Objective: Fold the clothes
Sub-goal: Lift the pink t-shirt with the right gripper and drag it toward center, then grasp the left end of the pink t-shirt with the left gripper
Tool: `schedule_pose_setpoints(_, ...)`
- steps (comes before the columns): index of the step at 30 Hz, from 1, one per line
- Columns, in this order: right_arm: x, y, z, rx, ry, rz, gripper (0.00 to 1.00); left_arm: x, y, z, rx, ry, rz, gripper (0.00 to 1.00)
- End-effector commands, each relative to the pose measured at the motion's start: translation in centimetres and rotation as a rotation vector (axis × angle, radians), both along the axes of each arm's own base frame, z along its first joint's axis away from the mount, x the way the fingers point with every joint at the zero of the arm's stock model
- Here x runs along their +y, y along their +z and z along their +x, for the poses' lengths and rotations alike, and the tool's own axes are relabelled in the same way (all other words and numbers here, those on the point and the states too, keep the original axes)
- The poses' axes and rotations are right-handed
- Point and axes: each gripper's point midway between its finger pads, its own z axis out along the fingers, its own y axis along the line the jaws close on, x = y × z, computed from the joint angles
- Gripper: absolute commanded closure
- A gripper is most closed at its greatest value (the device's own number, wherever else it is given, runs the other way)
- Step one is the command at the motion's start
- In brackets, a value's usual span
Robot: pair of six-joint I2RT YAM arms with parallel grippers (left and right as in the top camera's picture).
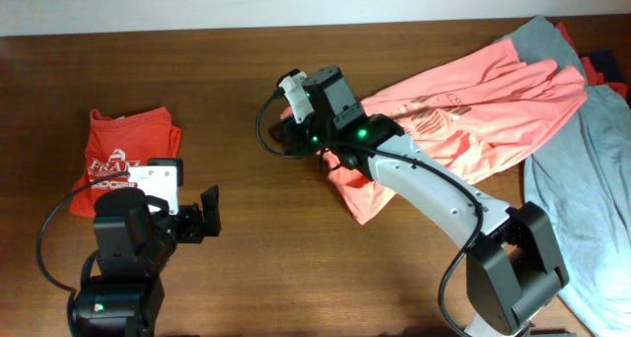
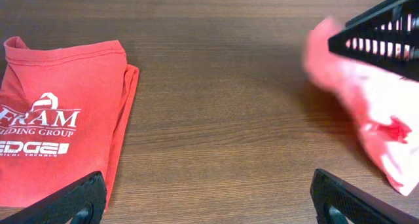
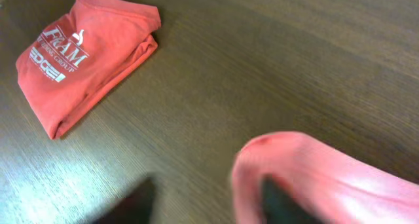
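A salmon-pink T-shirt with tan lettering lies spread across the right of the table. My right gripper is at its left end. In the right wrist view the fingers are blurred and stand apart, with bare wood between them. A fold of the pink cloth is behind the right finger. A red-orange shirt with white print lies folded at the left; it also shows in the left wrist view and the right wrist view. My left gripper is open and empty, just right of it.
A grey-blue shirt lies at the far right, partly under the pink one, with a bit of red cloth behind it. The right arm's base stands at the front right. The table's far edge runs along the wall.
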Motion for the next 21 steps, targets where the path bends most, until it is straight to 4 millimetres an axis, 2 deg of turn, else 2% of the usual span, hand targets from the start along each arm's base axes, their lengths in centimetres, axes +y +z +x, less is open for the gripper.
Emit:
schedule_pose_setpoints(1, -1.7, 2.0, 0.9, -0.004, -0.047, 0.018, 0.01, 0.0, 1.0, 0.2, -0.026, 0.007, -0.008, 0.01)
schedule_pose_setpoints(4, -5.9, 3.6, 1.6, 0.015, -0.125, 0.004, 0.01, -0.8, 1.8, 0.6, -0.061, -0.028, -0.033, 0.01)
schedule_pose_setpoints(7, -11.4, 6.0, 2.2, 0.02, -0.227, -0.006, 0.01, -2.7, 3.1, 1.3, -0.116, -0.124, -0.096, 0.01)
schedule_pose_setpoints(9, -15.6, 7.6, 2.2, 0.028, -0.314, -0.008, 0.01, -3.4, 3.4, 1.9, -0.13, -0.154, -0.125, 0.01)
schedule_pose_setpoints(10, -18.4, 8.4, 1.9, 0.038, -0.371, -0.011, 0.01, -3.4, 3.0, 2.4, -0.118, -0.143, -0.141, 0.01)
schedule_pose_setpoints(13, -23.8, 9.3, 0.5, 0.079, -0.489, -0.024, 0.01, -4.1, 1.2, 3.8, -0.054, -0.147, -0.173, 0.01)
schedule_pose_setpoints(15, -26.9, 9.3, -1.3, 0.134, -0.563, -0.039, 0.01, -5.4, -0.5, 4.8, -0.003, -0.182, -0.19, 0.01)
schedule_pose_setpoints(17, -29.4, 9.0, -3.0, 0.195, -0.625, -0.052, 0.02, -7.3, -2.4, 6.0, 0.05, -0.225, -0.212, 0.01)
schedule_pose_setpoints(21, -32.8, 7.7, -6.2, 0.333, -0.724, -0.075, 0.02, -12.0, -7.0, 8.4, 0.131, -0.32, -0.228, 0.01)
